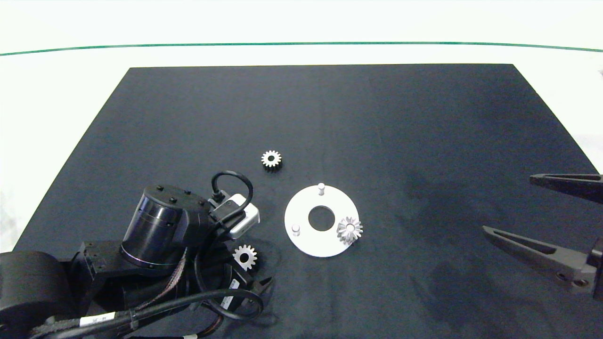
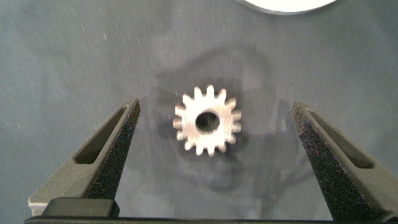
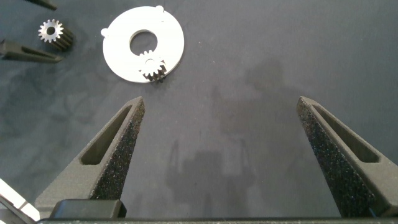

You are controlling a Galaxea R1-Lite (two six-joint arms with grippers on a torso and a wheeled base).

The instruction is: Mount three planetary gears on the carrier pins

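The white carrier disc (image 1: 301, 212) lies on the black mat, and two bare carrier pins (image 1: 321, 188) (image 1: 296, 229) stand on it. One planetary gear (image 1: 349, 229) sits on the disc's right side, where it hides whatever is under it. A second gear (image 1: 245, 256) lies flat on the mat to the disc's left, between the fingers of my open left gripper (image 2: 216, 107), apart from both pads. A third gear (image 1: 271, 159) lies loose behind the disc. My right gripper (image 1: 509, 203) hovers open and empty to the disc's right.
The black mat (image 1: 424, 117) covers most of the white table, with a green line (image 1: 301, 44) at the far edge. My left arm's bulk and cables (image 1: 160, 235) fill the mat's near-left corner. Bare mat lies between the disc and the right gripper.
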